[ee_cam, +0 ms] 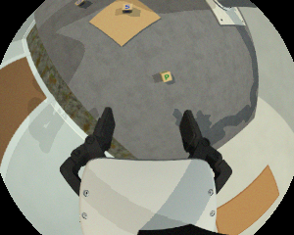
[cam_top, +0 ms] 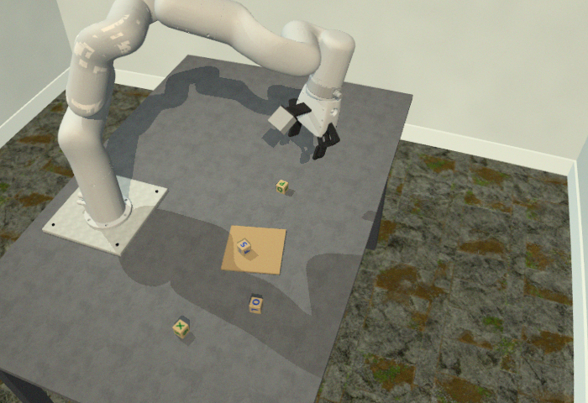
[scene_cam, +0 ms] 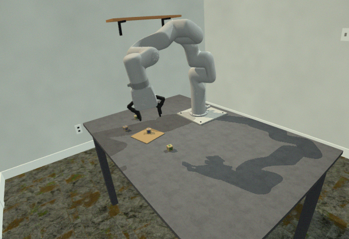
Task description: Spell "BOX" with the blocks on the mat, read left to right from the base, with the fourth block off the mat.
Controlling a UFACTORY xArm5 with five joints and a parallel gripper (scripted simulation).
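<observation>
My gripper is open and empty, above the table and beyond the P-topped block. That block has a green P on top and sits off the mat. The tan mat lies flat, carrying a block with a blue S on top. A block with a blue O on top and one with a green X on top sit off the mat. No B is readable.
The robot's white base plate stands on the grey table. The table's far edge from the base runs beyond the mat and the O block. A wall shelf hangs behind the arm in the exterior view.
</observation>
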